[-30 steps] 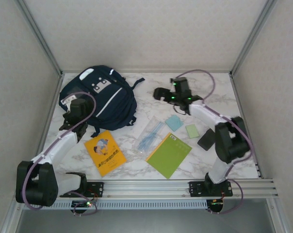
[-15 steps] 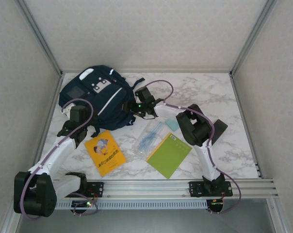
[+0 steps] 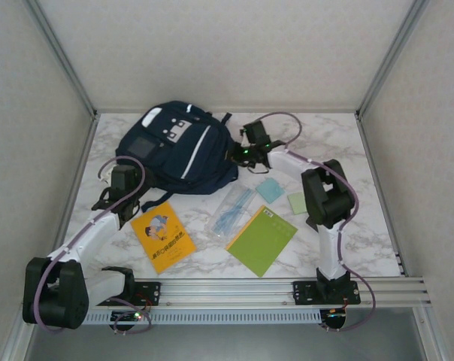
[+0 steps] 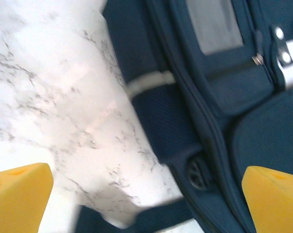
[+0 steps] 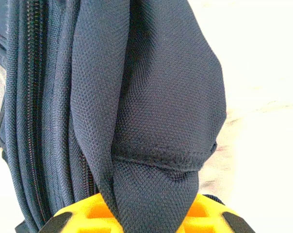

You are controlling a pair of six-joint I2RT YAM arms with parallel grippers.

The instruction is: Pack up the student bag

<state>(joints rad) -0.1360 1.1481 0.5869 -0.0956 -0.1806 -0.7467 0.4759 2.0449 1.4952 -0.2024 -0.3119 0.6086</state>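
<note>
The student bag (image 3: 178,147) is a dark navy backpack with a grey patch and white tabs, lying flat at the back left of the marble table. My right gripper (image 3: 239,154) is at the bag's right edge, and in the right wrist view it (image 5: 146,218) is shut on a fold of the bag's navy mesh fabric (image 5: 156,121), which rises from between the yellow fingers. My left gripper (image 3: 123,182) hovers by the bag's lower left corner. In the left wrist view it (image 4: 146,194) stands open, its yellow fingertips (image 4: 20,194) wide apart over bare marble and a dark strap (image 4: 175,211).
In front of the bag lie an orange booklet (image 3: 163,235), a clear pouch of pens (image 3: 232,209), a green notebook (image 3: 261,239), a light blue pad (image 3: 270,189) and a green pad (image 3: 298,202). Grey walls close in the back and sides.
The right gripper has drawn back to the right with the bag's fabric in it, and the bag has slid right and toward the back. The left gripper has barely moved.
</note>
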